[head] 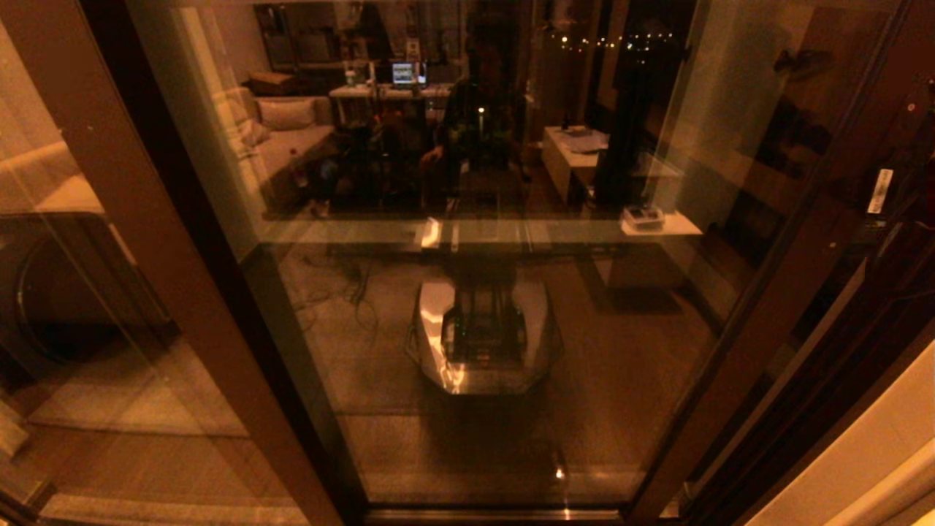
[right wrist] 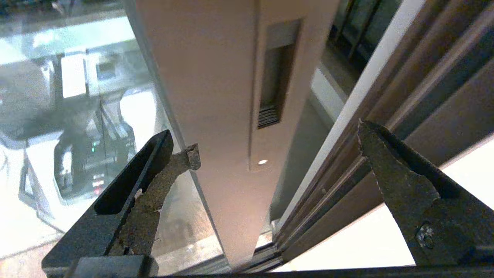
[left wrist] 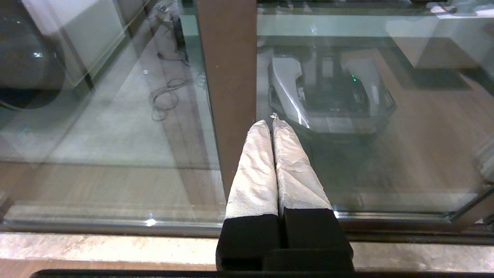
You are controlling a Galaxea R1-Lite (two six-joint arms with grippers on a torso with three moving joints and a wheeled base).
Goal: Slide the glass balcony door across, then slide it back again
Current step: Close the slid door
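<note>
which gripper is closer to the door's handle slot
Right. The right gripper is open in front of the handle slot on the glass balcony door. The left gripper, shut, faces a plain brown post.

Right end effector [right wrist: 278,143] agape, left [left wrist: 272,123] closed

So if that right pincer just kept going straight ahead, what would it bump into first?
Most likely the door's wide brown stile, near its recessed handle slot. The open right pincer points right at it, though how far off it is I can't tell.
</note>
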